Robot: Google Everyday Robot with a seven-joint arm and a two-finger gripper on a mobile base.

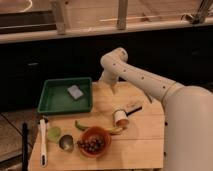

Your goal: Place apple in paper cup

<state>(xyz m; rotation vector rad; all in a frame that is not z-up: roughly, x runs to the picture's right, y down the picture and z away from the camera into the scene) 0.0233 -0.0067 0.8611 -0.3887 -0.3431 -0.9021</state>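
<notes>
While the apple [53, 133] sits near the table's [142, 145] left edge, beside the brush [43, 142], your paper cup [120, 118] lies tipped mid-table, well apart. Gripper [112, 88] hangs above the far edge, by the green tray [57, 100]; jaw gap: can't tell.

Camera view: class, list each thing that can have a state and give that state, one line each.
Gripper: hanging over the far side of the table, right of the tray.
Paper cup: lying on its side, mouth toward the camera.
Bowl: upright, holding small dark round things.
Tray: flat on the table, holding one grey sponge.
</notes>
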